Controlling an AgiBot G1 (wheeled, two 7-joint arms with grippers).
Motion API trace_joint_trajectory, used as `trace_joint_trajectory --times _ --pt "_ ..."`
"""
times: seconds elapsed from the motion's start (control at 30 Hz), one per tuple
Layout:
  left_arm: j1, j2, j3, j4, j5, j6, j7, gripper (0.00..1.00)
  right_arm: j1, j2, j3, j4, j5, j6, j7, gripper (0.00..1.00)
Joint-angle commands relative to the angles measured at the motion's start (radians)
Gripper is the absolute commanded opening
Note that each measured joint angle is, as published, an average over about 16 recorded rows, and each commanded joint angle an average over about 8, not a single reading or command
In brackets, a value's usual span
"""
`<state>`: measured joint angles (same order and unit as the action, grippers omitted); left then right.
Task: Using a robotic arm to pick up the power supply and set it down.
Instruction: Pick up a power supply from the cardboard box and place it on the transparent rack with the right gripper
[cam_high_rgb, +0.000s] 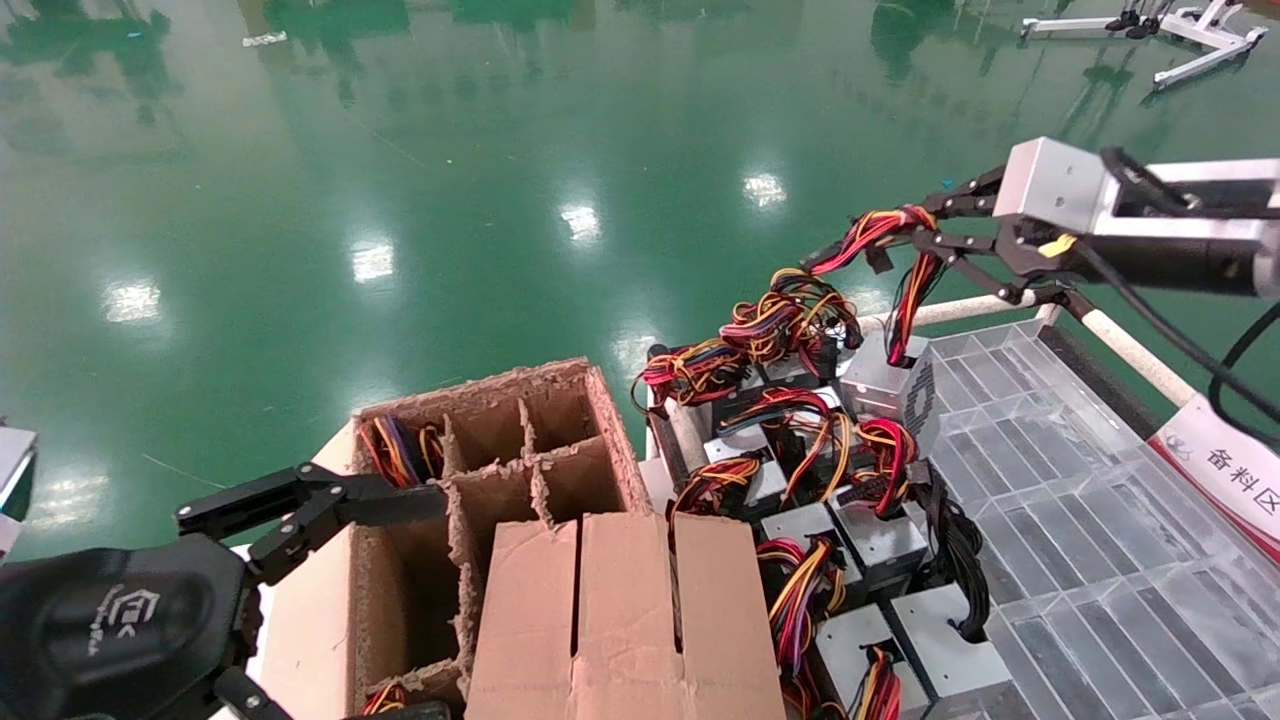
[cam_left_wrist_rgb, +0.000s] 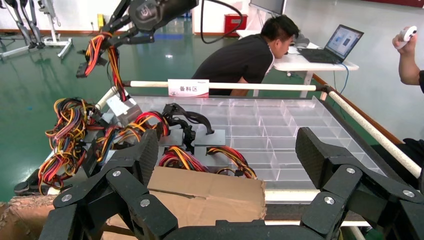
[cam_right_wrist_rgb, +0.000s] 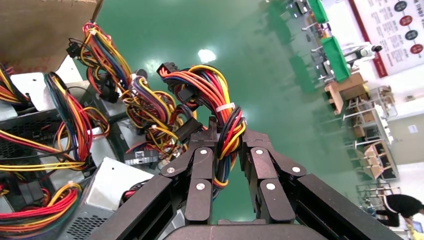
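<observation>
Right wrist view: right pincer (cam_right_wrist_rgb: 227, 145) clamped on the power supply's wires (cam_right_wrist_rgb: 220, 100) (box (cam_right_wrist_rgb: 107, 187) half hidden).

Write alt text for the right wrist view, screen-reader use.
The right gripper, black two-finger linkage, is shut on a zip-tied bundle of red, yellow, orange and black wires. Beneath and beside it lie silver-grey metal power supply boxes with tangled wire looms, over a glossy green floor.
</observation>
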<state>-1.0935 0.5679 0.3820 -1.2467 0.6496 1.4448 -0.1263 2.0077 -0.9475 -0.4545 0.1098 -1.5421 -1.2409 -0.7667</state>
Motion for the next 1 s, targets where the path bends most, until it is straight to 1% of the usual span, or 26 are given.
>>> trace_joint_trajectory --times 0.03,0.47,1.0 --pt "0.000 0.000 0.000 0.000 0.000 0.000 0.000 1.00 -0.004 -0.008 0.002 -0.014 0.002 0.007 -0.009 0.00" --pt "0.000 0.000 0.000 0.000 0.000 0.000 0.000 1.00 -0.034 0.004 0.025 -0.081 0.036 0.011 -0.043 0.00" --pt "0.000 0.000 0.000 0.000 0.000 0.000 0.000 1.00 -0.047 0.057 0.027 -0.107 0.039 -0.011 -0.052 0.00"
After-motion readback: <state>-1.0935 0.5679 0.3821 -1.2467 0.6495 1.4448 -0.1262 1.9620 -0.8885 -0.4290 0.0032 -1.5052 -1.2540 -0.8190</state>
